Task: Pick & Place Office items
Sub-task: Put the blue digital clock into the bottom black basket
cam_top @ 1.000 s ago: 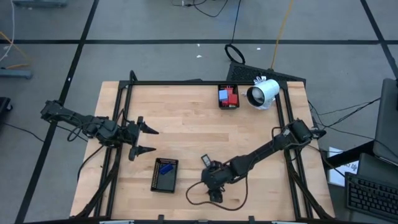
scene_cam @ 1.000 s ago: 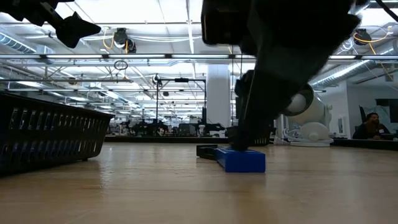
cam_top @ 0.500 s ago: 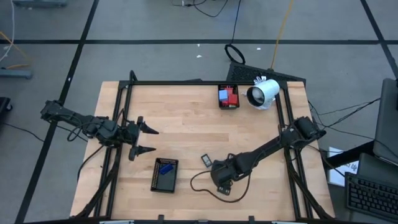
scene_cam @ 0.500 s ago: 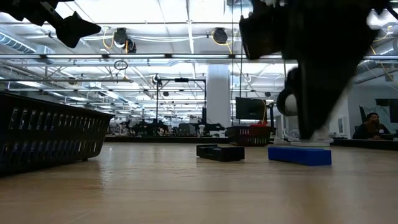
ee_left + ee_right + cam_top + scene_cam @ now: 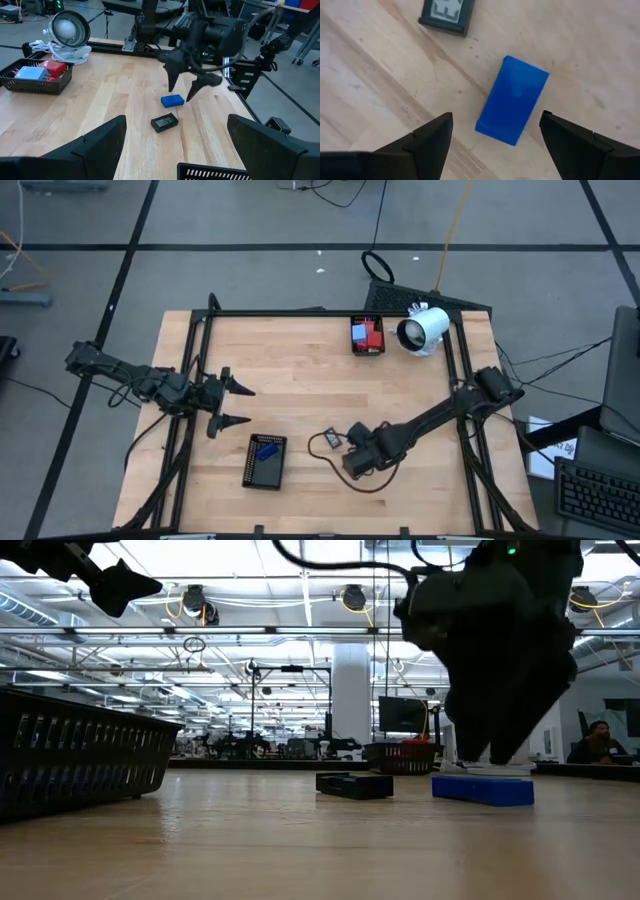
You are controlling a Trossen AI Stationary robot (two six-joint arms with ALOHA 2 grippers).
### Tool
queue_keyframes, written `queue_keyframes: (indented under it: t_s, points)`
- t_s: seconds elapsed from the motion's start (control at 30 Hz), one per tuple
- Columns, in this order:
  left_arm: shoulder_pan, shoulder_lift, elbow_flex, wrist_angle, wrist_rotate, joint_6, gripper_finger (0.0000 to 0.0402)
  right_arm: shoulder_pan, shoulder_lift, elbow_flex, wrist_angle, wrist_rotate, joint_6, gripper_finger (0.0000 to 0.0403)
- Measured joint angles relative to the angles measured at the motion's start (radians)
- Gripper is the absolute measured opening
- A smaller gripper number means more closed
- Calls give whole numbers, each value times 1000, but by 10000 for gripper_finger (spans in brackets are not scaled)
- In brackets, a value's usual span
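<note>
Here, at lower centre of the overhead frame, the right gripper (image 5: 194, 88) hangs above a blue flat block (image 5: 512, 100) lying on the wooden table (image 5: 300, 395), fingers spread and holding nothing. A dark flat rectangle (image 5: 164, 122) rests just beside the block. At the frame's left edge the left gripper (image 5: 232, 405) waits, fingers wide apart, near a black mesh tray (image 5: 266, 461).

Overhead, table-level, two wrist cams; all share table (image 5: 300, 380).

Blue block (image 5: 512, 101) under right arm in high view; tray (image 5: 70, 752) edge-cropped in low view
</note>
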Motion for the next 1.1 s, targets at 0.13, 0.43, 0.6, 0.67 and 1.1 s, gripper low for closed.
queue_keyframes:
  t_s: [0.13,0.43,0.6,0.67,1.1]
  points:
    - [0,0,0,0,0,0,351,0,44,0,-4,0,16,292]
    - [0,0,0,-1,0,1,351,0,93,-15,30,-23,29,291]
    - [0,0,0,-2,0,1,351,0,87,-22,49,-26,30,262]
    - [0,0,0,-1,0,1,351,0,87,-23,49,-26,25,239]
    - [0,0,0,11,-1,-50,351,0,54,-28,38,-7,-48,156]
